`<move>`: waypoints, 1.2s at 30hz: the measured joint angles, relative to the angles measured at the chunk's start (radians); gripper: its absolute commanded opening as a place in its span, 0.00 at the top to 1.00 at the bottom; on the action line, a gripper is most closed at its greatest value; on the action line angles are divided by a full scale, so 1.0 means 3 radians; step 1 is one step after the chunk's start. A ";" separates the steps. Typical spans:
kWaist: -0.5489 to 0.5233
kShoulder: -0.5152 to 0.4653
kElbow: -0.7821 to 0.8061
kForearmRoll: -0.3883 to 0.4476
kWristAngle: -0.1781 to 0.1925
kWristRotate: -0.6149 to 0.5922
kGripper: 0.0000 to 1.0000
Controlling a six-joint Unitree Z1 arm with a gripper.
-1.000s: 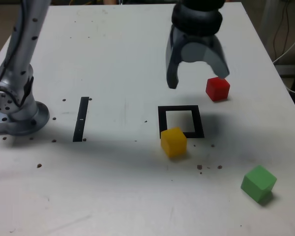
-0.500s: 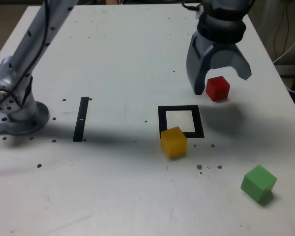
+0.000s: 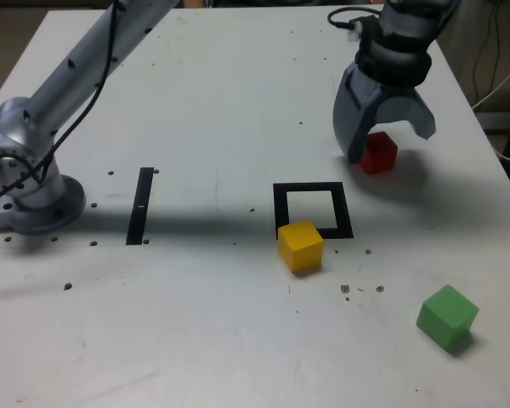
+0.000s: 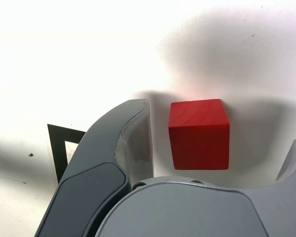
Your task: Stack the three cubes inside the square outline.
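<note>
Three cubes, none stacked; gripper (image 3: 387, 144) jaws spread around the red cube (image 3: 380, 154)

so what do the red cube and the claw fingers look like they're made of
The red cube looks like painted wood or dense foam: matte, with faint streaks on its top face and slightly soft edges; which one is unclear. The claw fingers look like moulded grey plastic: smooth and slightly glossy, with rounded contours and a visible seam.

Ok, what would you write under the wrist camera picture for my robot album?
Open gripper straddling the red cube, with a corner of the square outline peeking past one finger.
</note>
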 measured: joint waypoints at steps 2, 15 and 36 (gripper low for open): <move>0.0000 0.0001 0.0000 0.0007 -0.0038 0.0001 0.09; 0.0000 0.0047 0.0009 -0.0002 -0.0061 0.0056 0.38; -0.0002 0.0087 -0.0029 -0.0039 -0.0078 0.0113 0.63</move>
